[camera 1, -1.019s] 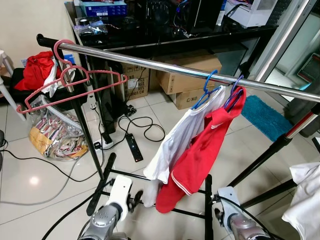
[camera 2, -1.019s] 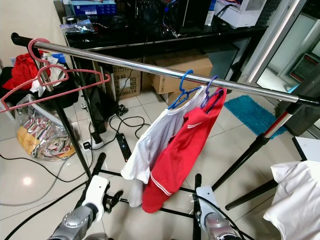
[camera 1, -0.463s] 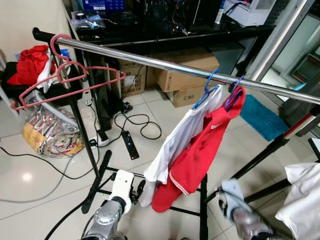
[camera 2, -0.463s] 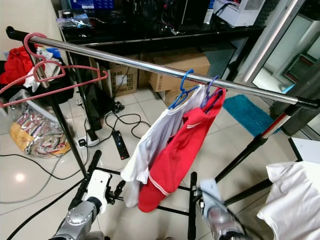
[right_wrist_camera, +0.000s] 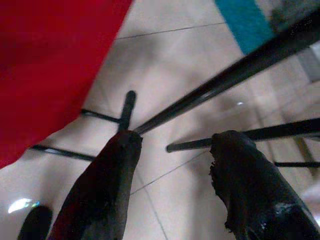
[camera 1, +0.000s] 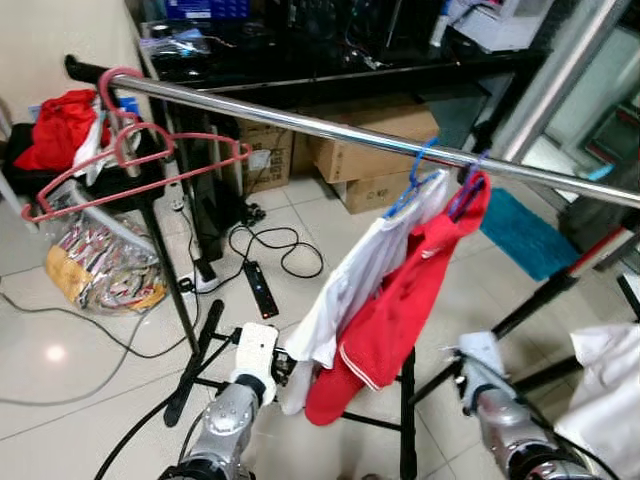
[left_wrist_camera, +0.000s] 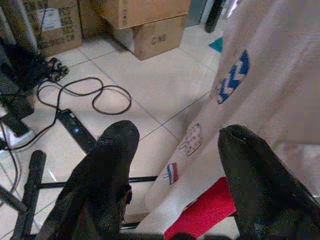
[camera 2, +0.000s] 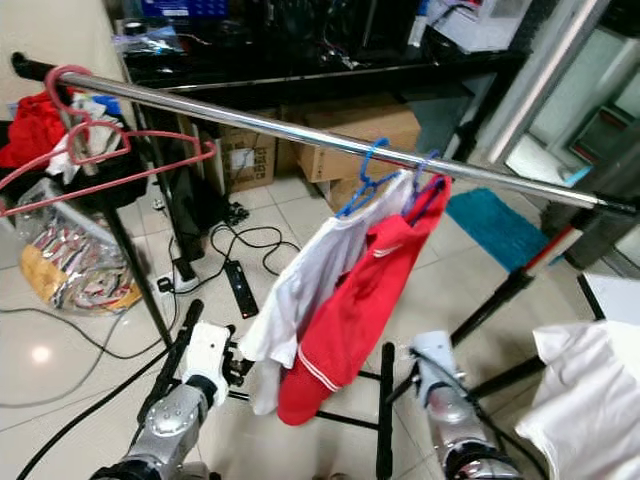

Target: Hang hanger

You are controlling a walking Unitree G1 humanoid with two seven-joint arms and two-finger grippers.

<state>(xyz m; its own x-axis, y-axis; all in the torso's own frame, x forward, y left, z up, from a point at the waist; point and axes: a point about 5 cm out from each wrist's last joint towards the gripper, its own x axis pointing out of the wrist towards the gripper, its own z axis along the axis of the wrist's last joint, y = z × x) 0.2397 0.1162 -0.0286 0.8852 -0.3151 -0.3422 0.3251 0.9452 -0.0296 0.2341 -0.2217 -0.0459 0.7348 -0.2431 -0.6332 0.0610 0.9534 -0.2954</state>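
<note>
Pink hanger [camera 1: 140, 170] up at ten o'clock, long axis at a slant to rail [camera 1: 330, 128]; left gripper [left_wrist_camera: 175, 165] nearer, spread wide, empty.

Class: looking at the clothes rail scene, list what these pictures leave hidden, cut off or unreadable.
- White shirt: cut off by the left eye view's right edge.
- Box label: print too small to read.
- Rail: its right end runs past the left eye view's edge.
</note>
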